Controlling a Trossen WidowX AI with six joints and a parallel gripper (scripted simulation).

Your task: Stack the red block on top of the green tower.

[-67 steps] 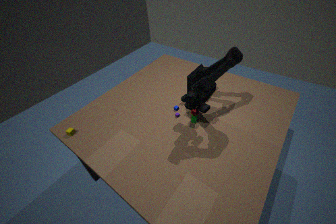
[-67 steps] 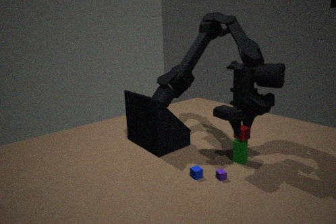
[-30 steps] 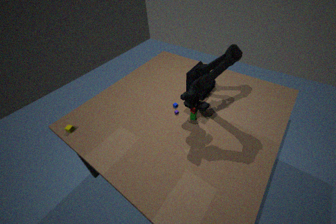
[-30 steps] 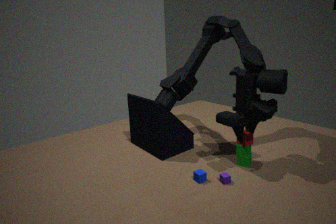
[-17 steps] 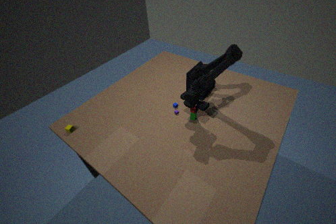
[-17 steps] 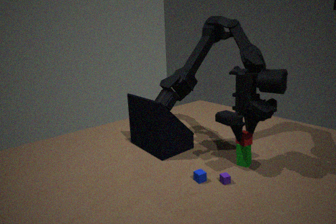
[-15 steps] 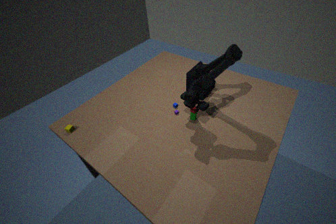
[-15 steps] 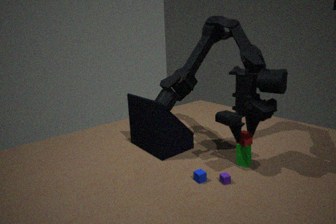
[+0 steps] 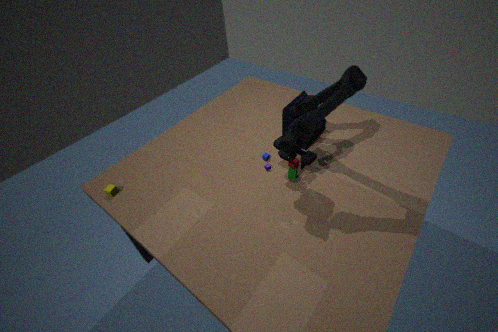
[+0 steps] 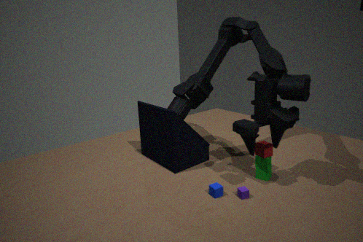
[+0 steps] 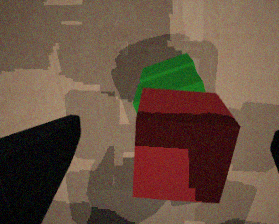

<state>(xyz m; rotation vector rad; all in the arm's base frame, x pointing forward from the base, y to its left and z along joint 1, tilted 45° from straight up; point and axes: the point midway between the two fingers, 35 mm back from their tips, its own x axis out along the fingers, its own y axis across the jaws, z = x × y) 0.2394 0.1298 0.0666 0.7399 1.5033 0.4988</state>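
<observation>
On the tan, wood-coloured tabletop (image 9: 200, 228) (image 10: 109, 195), the small red cube-shaped block (image 9: 294, 163) (image 10: 264, 149) (image 11: 185, 150) sits on top of the upright green tower (image 9: 292, 174) (image 10: 263, 168) (image 11: 172, 77), and the tower is standing. The black two-fingered gripper (image 9: 298, 158) (image 10: 264, 151) (image 11: 176, 132) is released, its fingers spread wide either side of the red block. The wrist view shows what the others hardly do: background on both sides of the block, so neither finger touches it. It also shows the block lying off-line with the tower, whose green end peeks out past one edge, though at that slant and in this dim light I can't fairly judge how well centred it is.

In the exterior view a blue cube (image 9: 266, 157) (image 10: 216, 190) and a smaller purple cube (image 9: 268, 167) (image 10: 243, 192) lie on the near side, left of the tower, with the purple one between the blue one and the tower. Only the top view takes in the yellow block (image 9: 111, 190), well apart at the far left corner of the table as seen there. The dark wedge-shaped base (image 10: 175, 171) shows plainly in the exterior view, left of the tower.
</observation>
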